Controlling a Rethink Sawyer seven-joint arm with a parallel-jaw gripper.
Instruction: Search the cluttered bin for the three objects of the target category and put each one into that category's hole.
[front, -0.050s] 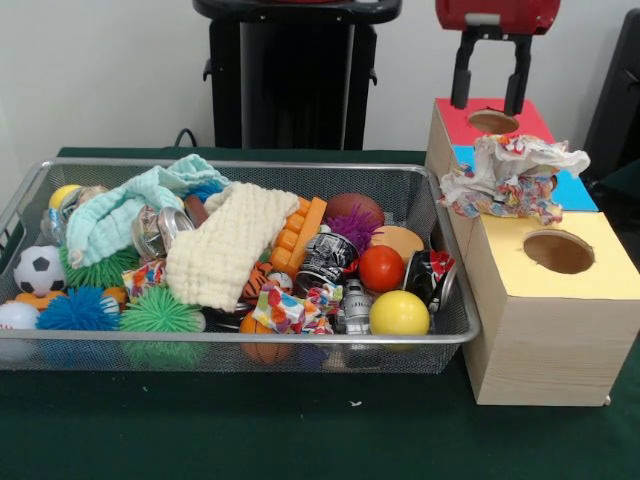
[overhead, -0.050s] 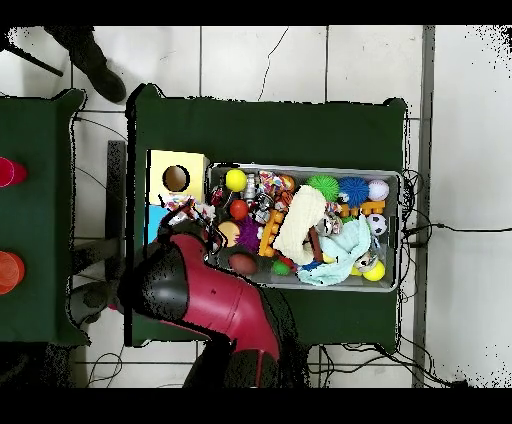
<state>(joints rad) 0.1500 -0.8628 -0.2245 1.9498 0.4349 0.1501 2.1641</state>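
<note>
A green-covered bench (front, -0.050s: 300, 440) carries a wire mesh bin (front, -0.050s: 440, 340) and, touching its side, a long wooden box (front, -0.050s: 540, 350) with three coloured top panels, each with a round hole: red, blue and yellow. The bin is heaped with clutter: a cream knitted cloth (front, -0.050s: 225, 250) lies across the middle, a mint towel (front, -0.050s: 120, 215) beside it, with orange blocks (front, -0.050s: 300, 235), a soccer ball (front, -0.050s: 38, 270), spiky green and blue balls, a red ball (front, -0.050s: 381, 268), a yellow ball (front, -0.050s: 399, 313) and crushed cans. A crumpled printed wrapper (front, -0.050s: 510, 175) sits on the box over the blue panel. The claw (front, -0.050s: 490, 95) hangs above the blue panel, fingers apart, holding nothing.
</note>
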